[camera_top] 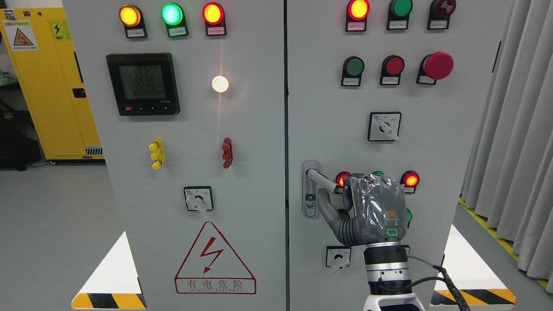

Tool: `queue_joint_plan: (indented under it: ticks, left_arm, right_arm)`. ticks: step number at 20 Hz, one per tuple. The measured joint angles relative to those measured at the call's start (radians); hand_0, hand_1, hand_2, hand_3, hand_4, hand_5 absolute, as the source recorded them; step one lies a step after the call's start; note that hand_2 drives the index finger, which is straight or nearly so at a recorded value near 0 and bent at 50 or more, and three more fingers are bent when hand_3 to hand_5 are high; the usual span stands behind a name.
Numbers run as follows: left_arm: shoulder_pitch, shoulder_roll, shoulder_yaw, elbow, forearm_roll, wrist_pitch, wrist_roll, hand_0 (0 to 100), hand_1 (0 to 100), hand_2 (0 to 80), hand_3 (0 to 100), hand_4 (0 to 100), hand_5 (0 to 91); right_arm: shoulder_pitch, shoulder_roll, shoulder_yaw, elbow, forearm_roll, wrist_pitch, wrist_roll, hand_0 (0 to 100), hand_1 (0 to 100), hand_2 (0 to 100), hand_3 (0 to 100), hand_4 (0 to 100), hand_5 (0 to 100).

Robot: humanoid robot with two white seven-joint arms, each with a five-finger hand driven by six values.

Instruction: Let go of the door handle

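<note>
Right hand [375, 209], grey, plastic-wrapped, back to cam, fingers curled on silver lever door handle [320, 178] at left edge of grey metal cabinet's right door [432, 151], fingertips hidden, thumb [328, 209] below lever, handle end visible, indicator lamps partly blocked.

Counts: two cabinet doors [255, 181], three rotary selector switches [384, 126], one digital meter [142, 84], one door handle [320, 177], one warning triangle [214, 259], one right hand [376, 211].

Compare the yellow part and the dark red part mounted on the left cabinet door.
The yellow part sits left of the door's middle; the dark red part sits a little right of it. One is bright yellow, the other deep red. The yellow part shows three knobs jutting left, while the red one looks slimmer. Both stand upright at about the same height.
</note>
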Motion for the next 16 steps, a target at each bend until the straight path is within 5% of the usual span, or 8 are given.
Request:
queue_joint_plan:
  ticks: [16]
  left_arm:
    - [0.000, 0.000, 0.000, 0.000, 0.000, 0.000, 0.000, 12, 56, 0.0, 0, 0, 0.0]
  right_arm:
    - [-0.001, 0.000, -0.010, -0.005, -0.001, -0.003, 0.006, 44, 49, 100, 100, 100, 100]
